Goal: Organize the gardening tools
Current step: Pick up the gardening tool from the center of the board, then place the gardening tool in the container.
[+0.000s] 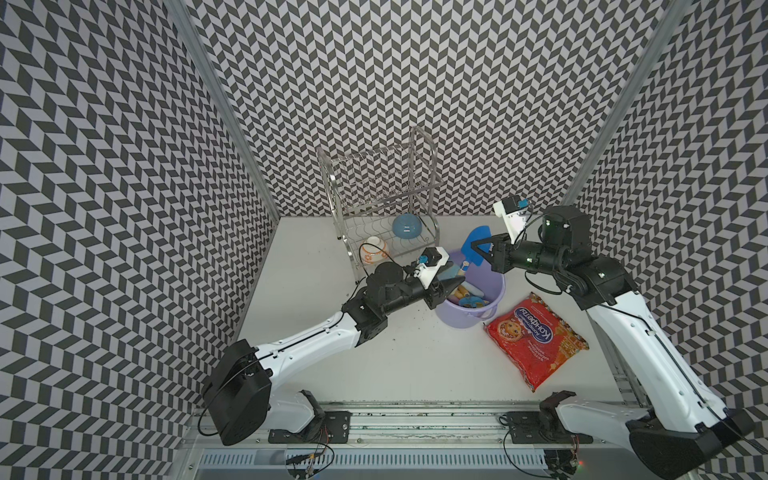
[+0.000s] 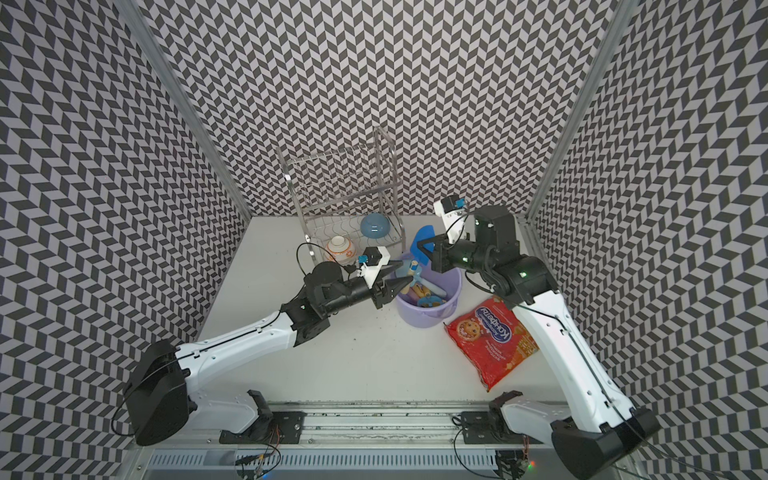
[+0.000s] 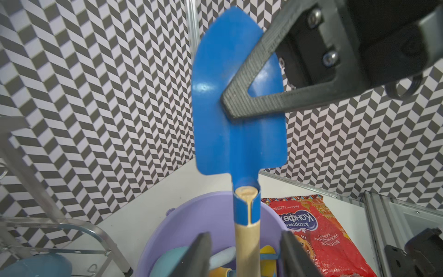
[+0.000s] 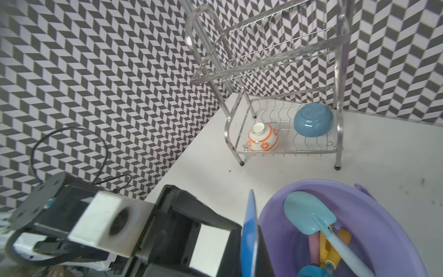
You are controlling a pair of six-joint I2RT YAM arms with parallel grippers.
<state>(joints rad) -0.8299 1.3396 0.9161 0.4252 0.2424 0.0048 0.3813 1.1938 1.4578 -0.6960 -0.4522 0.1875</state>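
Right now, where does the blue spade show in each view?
Top view: blue spade right of centre, over the far rim of the lavender bucket.
Top view: nearer centre, same rim.
Left wrist: fills the middle.
Right wrist: edge-on sliver beside the bucket.
Shared landmark: the bucket.

spade (image 3: 223, 134): handle's lower end cut by frame | bucket (image 1: 469, 318): contents partly hidden behind left tool (image 1: 454, 285)

This is looking like a robotics lab test cell: grey-and-white chevron-patterned wall panels (image 1: 415, 83) are enclosing a white tabletop (image 1: 395, 365) left, right and far, while the left white-and-black robot arm (image 1: 307, 345) and the right arm (image 1: 648, 353) are standing on a near aluminium rail (image 1: 415, 417).
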